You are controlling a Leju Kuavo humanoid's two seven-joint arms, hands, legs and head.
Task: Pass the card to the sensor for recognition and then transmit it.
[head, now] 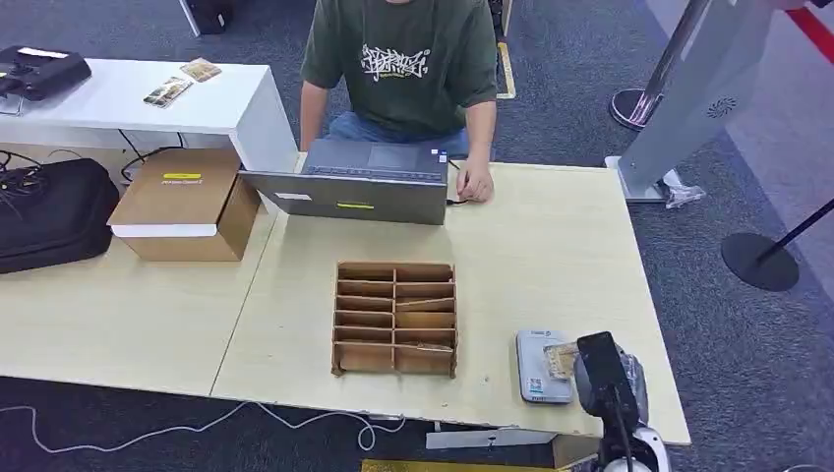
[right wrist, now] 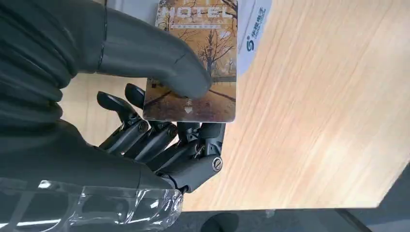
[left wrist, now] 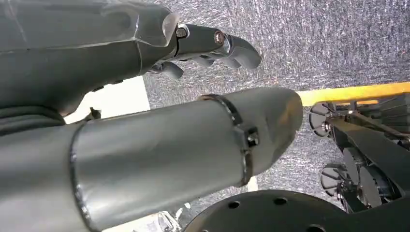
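Grey carpet surrounds a light wooden bench [head: 551, 256]. Near its front right corner lies a flat grey sensor [head: 541, 366]. The right hand [right wrist: 159, 121] is positioned at this sensor and holds the card [right wrist: 203, 63], which bears a tree picture and the word HOTEL; the thumb presses on the card face and the dark fingers [right wrist: 159, 140] support it from beneath. In the head view, the card [head: 562, 359] sits over the right edge of the sensor. The left hand [left wrist: 208, 48] hangs over the carpet with its fingers extended and nothing in them.

A compartmented cardboard organizer [head: 395, 317] stands on the bench left of the sensor. Behind it, an open laptop [head: 354, 182] faces a seated person [head: 403, 69], whose hand [head: 474, 183] rests on the bench beside it. A cardboard box [head: 187, 202] and a black bag [head: 49, 211] occupy the adjoining bench on the left.
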